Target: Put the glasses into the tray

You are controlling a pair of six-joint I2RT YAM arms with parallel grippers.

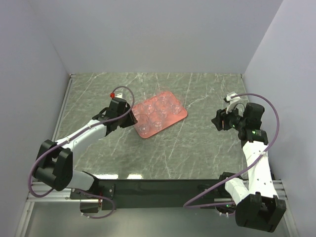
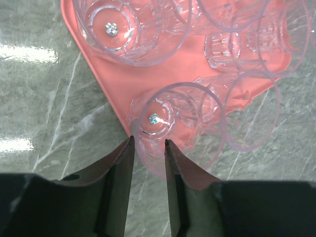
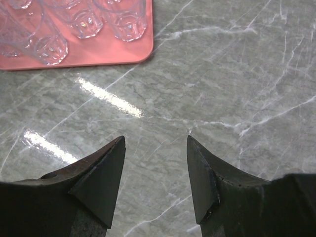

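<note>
The salmon-pink tray (image 1: 181,114) lies mid-table with several clear glasses (image 1: 159,114) standing in it. My left gripper (image 1: 132,117) is at the tray's left corner. In the left wrist view its jaws (image 2: 148,142) stand a little apart, and the rim of the corner glass (image 2: 170,118) sits in the gap between them, the fingers not pressing on it. That glass is upright on the tray (image 2: 113,79). My right gripper (image 1: 217,122) hovers to the right of the tray, open and empty (image 3: 156,139) over bare marble. The tray's corner (image 3: 108,52) and some glasses (image 3: 126,19) show at the top left.
Grey walls close in the marble table on the left, back and right. The dark mounting rail (image 1: 163,185) with both arm bases runs along the near edge.
</note>
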